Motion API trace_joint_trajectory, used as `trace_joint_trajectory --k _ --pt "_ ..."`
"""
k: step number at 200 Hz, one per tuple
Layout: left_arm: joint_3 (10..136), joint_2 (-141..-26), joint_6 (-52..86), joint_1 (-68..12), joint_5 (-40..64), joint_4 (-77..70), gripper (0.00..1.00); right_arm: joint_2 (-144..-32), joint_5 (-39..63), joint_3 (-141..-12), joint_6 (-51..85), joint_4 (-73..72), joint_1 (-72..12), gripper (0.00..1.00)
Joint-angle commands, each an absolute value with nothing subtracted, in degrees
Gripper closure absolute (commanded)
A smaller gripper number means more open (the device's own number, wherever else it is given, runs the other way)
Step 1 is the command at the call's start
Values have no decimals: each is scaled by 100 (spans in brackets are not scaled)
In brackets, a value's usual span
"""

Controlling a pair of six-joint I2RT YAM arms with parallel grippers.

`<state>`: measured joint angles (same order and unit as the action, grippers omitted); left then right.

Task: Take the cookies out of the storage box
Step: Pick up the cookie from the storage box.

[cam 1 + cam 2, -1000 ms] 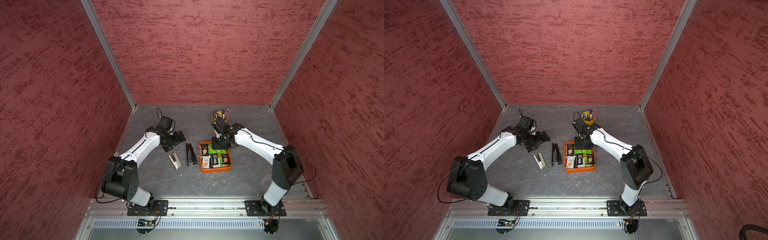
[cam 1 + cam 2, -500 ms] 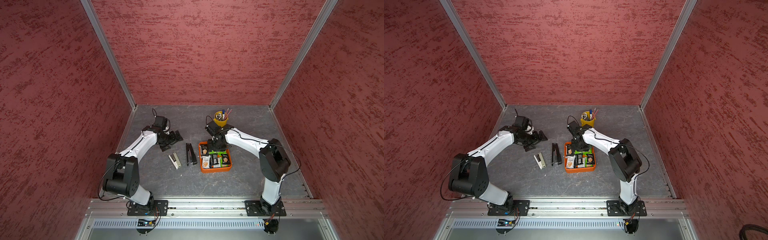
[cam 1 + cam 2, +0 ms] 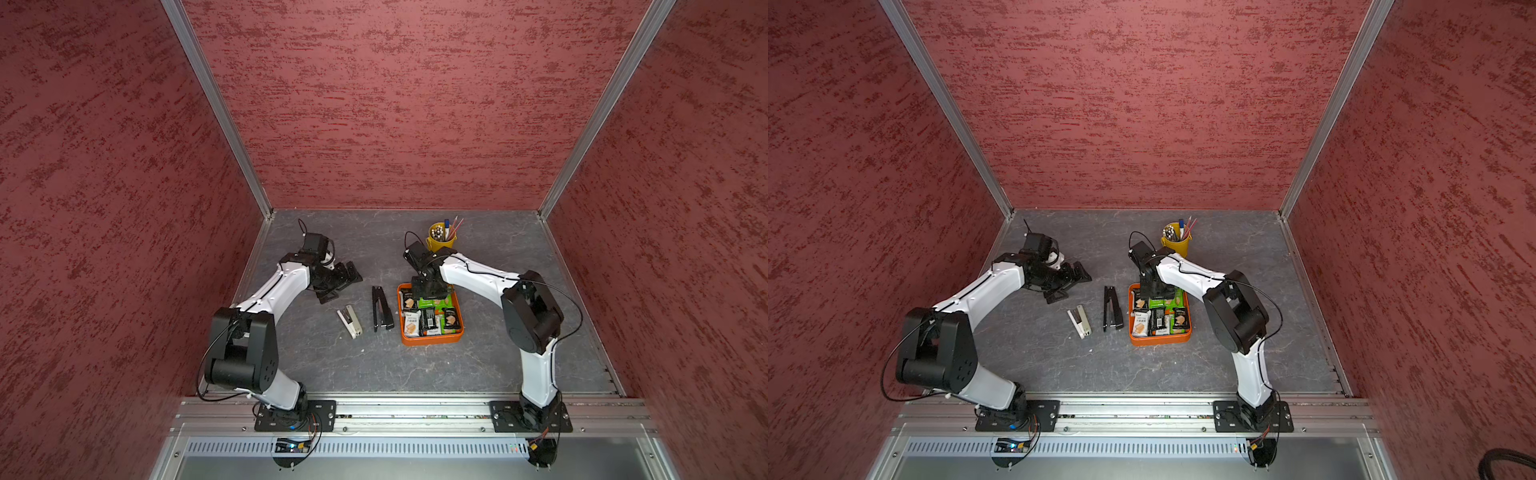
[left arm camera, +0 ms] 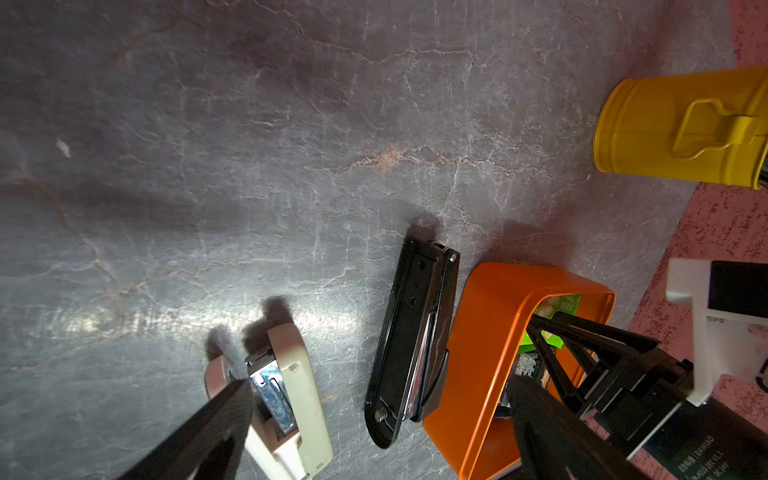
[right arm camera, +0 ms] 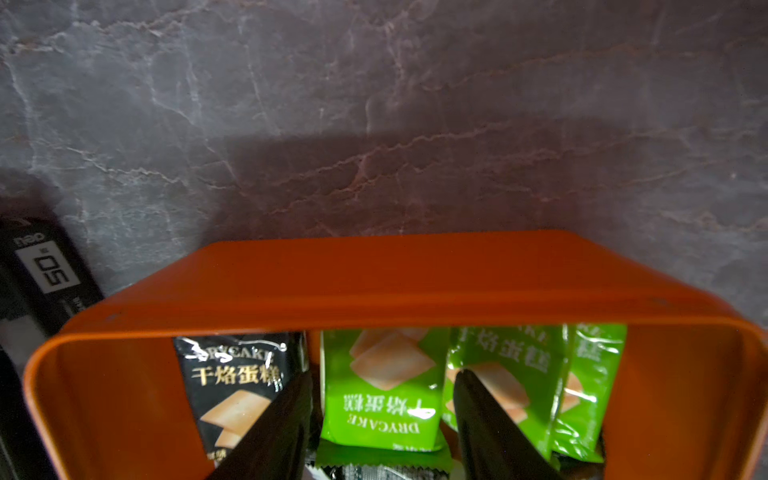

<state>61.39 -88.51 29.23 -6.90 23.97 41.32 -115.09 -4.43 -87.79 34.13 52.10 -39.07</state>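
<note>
Your right gripper (image 5: 382, 374) is down in the storage box (image 5: 395, 282), at the end nearest the pen bucket (image 3: 441, 239). Its fingers (image 5: 282, 424) are parted either side of a green cookie packet (image 5: 374, 415), no squeeze that I can see. The packet's long axis runs straight at the box wall ahead, so you'd close across its short width. Your left gripper (image 3: 341, 284) hangs wide open, beyond the black stapler (image 3: 381, 307) from the box.

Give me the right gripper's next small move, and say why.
Probably close on the green packet. The right gripper stands open inside the storage box with one finger on each side of that packet, so it looks lined up but is not yet gripping.
</note>
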Motion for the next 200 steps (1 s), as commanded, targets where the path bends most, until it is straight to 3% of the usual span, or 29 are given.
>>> trace_joint_trajectory --k 1,67,139,200 --pt "6091 -8902 2780 -634 2520 4047 0 -11611 -669 -8875 3507 5273 -3974 41" --pt "6087 -8936 2760 -598 2583 4043 0 -11801 -597 -8974 3564 5234 -3994 42" --pt "6012 -8865 2765 -579 2604 4045 0 -11773 -602 -8980 3537 5290 -3989 59" --pt "5919 -8768 2834 -612 2694 3986 0 -11173 -396 -8668 3557 5199 -3999 62"
